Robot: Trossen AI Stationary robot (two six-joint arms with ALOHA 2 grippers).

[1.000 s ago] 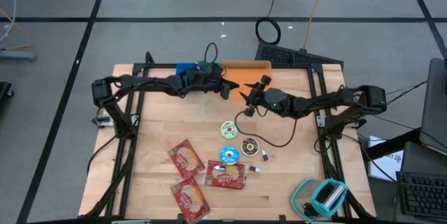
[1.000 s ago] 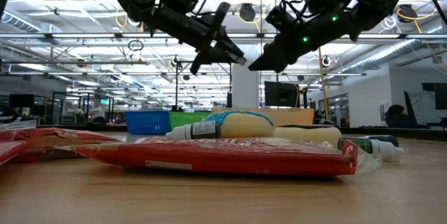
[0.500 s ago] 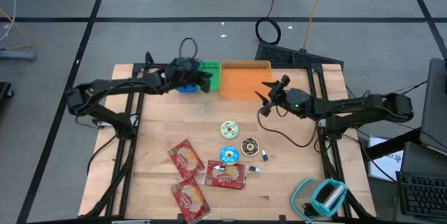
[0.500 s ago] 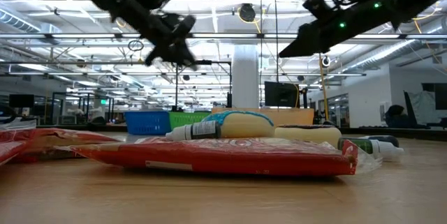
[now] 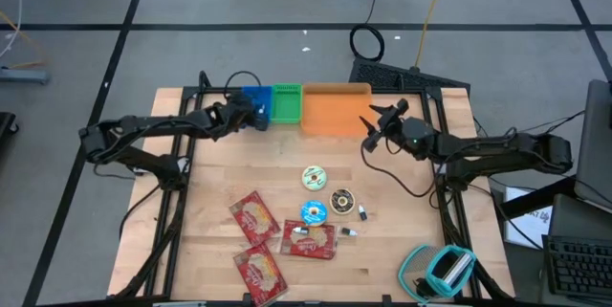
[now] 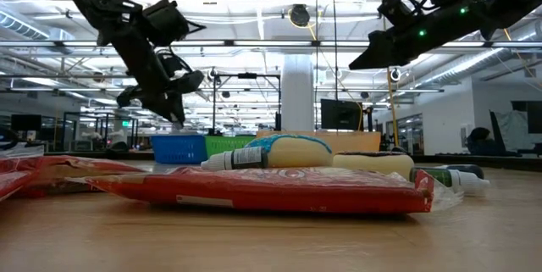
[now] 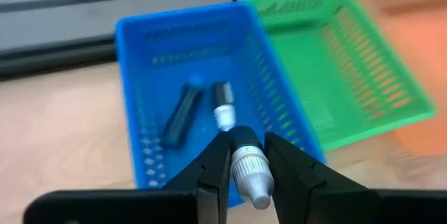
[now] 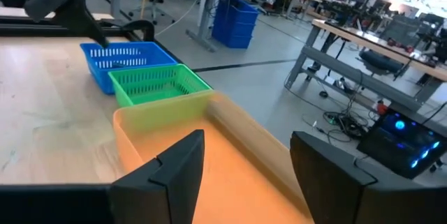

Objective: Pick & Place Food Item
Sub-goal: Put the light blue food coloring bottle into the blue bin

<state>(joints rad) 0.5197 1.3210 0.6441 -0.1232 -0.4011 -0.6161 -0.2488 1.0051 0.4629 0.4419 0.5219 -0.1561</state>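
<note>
Left gripper [image 7: 246, 161] clamped on a small grey-capped tube [image 7: 249, 174], poised over the blue basket [image 7: 143, 98] at upper left of the high view, tilted down toward it, presumably so the tube can fall inside. Two similar small items, one dark [image 7: 181, 114] and one white-tipped [image 7: 223, 105], already lying in that basket, hinting at sorting by kind. Green basket [image 5: 286, 102] touching the blue one on its right, orange bin [image 5: 335, 108] next along the table's far edge.

Right gripper [image 8: 246, 155] at upper right of centre in the high view, raised beside the orange bin's right end, jaws apart and holding nothing; apparently waiting clear of the other arm.

More to sort in the lower middle of the table [image 5: 210, 202]: three round discs [image 5: 314, 178], red food packets [image 5: 256, 217] at lower left of centre, one packet [image 5: 311, 239] with a small tube lying on it. A teal tape dispenser [image 5: 442, 269] at lower right, well apart from the rest.
</note>
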